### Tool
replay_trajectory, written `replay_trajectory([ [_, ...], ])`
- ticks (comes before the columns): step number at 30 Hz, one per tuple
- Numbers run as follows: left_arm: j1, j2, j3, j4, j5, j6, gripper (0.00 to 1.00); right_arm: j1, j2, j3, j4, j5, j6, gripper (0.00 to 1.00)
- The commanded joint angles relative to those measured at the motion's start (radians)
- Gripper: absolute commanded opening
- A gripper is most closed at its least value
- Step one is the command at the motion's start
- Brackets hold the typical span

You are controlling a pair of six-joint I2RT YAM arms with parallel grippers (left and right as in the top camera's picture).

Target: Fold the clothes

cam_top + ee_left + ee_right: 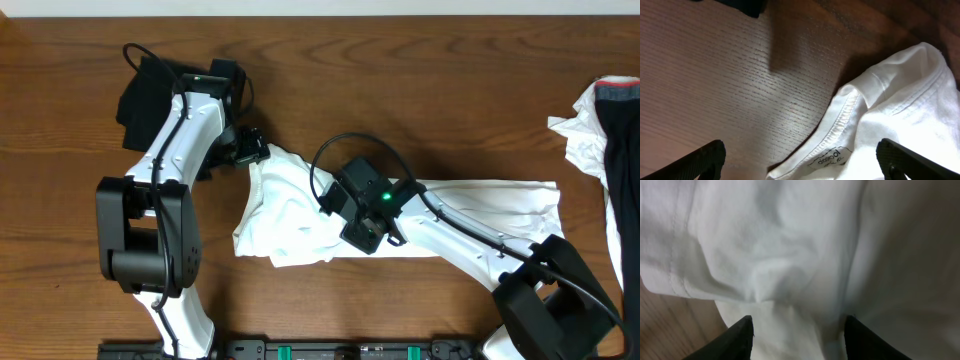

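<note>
White T-shirt, lying bunched mid-table: we are noting the left tool gaping wide by its far-left collar and the right tool parted over its folds, risking a multi-layer pinch dragging it crooked.

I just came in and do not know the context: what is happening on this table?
Two robot arms work on a crumpled white T-shirt on the table. The left tool hangs open by its collar; the right tool, jaws apart, is low over the cloth. Neither seems to grip it. It is not yet folded.
</note>
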Motion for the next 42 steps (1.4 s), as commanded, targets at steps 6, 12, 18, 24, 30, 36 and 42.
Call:
replay_trajectory([
  [6, 0.001, 0.013, -0.007, -0.006, -0.001, 0.001, 0.98, -0.023, -0.015, 0.025, 0.003, -0.013, 0.105, 0.47],
  [12, 0.001, 0.013, -0.007, -0.006, -0.001, 0.001, 0.98, -0.058, -0.019, 0.029, -0.069, -0.095, 0.144, 0.46],
  [18, 0.001, 0.013, -0.007, -0.006, -0.001, 0.001, 0.98, -0.058, -0.018, 0.006, -0.076, -0.101, 0.163, 0.45],
  [24, 0.001, 0.013, -0.007, -0.006, -0.001, 0.001, 0.98, -0.064, -0.007, -0.074, 0.035, -0.101, 0.163, 0.52],
  [30, 0.001, 0.013, -0.007, -0.006, -0.001, 0.001, 0.98, -0.07, -0.006, -0.127, 0.119, -0.094, 0.208, 0.51],
  [36, 0.001, 0.013, -0.007, -0.006, -0.001, 0.001, 0.98, -0.109, -0.078, 0.015, 0.003, -0.093, 0.256, 0.51],
  [42, 0.001, 0.013, -0.007, -0.006, -0.001, 0.001, 0.98, -0.275, -0.199, 0.204, -0.23, -0.035, 0.332, 0.58],
])
